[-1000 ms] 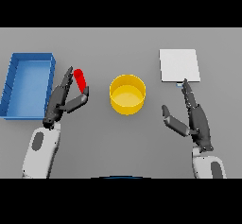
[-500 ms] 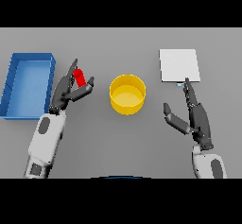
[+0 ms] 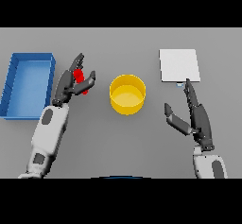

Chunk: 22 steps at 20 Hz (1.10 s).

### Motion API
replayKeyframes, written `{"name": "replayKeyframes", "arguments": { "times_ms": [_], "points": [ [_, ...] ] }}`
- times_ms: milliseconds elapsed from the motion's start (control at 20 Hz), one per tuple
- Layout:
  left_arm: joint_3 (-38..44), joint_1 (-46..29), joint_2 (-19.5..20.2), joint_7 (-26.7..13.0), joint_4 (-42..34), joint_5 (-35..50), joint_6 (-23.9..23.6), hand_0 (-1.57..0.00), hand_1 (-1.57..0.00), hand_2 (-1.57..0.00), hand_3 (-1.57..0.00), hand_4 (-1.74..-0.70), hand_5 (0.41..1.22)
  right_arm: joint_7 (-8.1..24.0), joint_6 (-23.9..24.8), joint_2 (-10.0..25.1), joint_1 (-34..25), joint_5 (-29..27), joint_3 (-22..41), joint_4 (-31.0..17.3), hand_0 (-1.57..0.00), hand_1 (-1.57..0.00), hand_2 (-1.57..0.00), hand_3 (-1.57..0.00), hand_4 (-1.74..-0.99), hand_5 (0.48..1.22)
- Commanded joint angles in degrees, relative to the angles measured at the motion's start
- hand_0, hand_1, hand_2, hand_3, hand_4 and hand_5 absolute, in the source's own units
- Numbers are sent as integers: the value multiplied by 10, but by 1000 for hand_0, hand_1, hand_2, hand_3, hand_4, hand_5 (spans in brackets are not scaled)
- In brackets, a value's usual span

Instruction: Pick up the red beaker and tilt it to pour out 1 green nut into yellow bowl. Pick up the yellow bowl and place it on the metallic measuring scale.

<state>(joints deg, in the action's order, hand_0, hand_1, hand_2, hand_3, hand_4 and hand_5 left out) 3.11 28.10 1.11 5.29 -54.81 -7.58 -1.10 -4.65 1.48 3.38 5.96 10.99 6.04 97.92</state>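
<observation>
Red beaker [image 3: 81, 80] partly hidden, not yet gripped by left hand [image 3: 71, 82]

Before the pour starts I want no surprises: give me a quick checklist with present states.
1. Left hand closed round the beaker: not ok, it is still open.
2. Beaker over the bowl: not ok, it is off to the bowl's left.
3. Nut inside beaker: cannot tell.
4. Bowl upright, nothing in it: ok.
5. Scale top free: ok.
6. Right hand open, clear of the bowl: ok.
</observation>
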Motion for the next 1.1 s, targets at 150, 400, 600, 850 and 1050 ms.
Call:
{"name": "replayKeyframes", "arguments": {
  "times_ms": [150,400,600,850,1050],
  "points": [
    [3,15,-14,2,21,-18,-47,-859,-875,-886,-879,-1439,1003,4,1,1,-6,1,-1,1,1,1,1,1,-1283,683],
    [5,17,-29,35,27,-34,-63,-1338,-1343,-1347,-1344,-1506,1132,-2,-4,0,-5,-4,-1,-4,1,1,1,1,-1296,681],
    [7,27,-22,41,25,-13,-65,-1475,-1478,-1479,-1478,-1645,1112,-8,-4,0,-14,3,3,-8,1,1,1,1,-1281,676],
    [-23,20,-11,37,-42,-17,-83,-1540,-1540,-1541,-1541,-1709,1097,-9,0,3,-16,11,4,-9,1,1,1,1,-1255,672],
    [-86,47,29,-33,-81,-74,-70,-1558,-1558,-1559,-1559,-1728,1113,-9,12,1,-15,34,13,-7,1,1,1,1,-1247,685]
  ]
}}
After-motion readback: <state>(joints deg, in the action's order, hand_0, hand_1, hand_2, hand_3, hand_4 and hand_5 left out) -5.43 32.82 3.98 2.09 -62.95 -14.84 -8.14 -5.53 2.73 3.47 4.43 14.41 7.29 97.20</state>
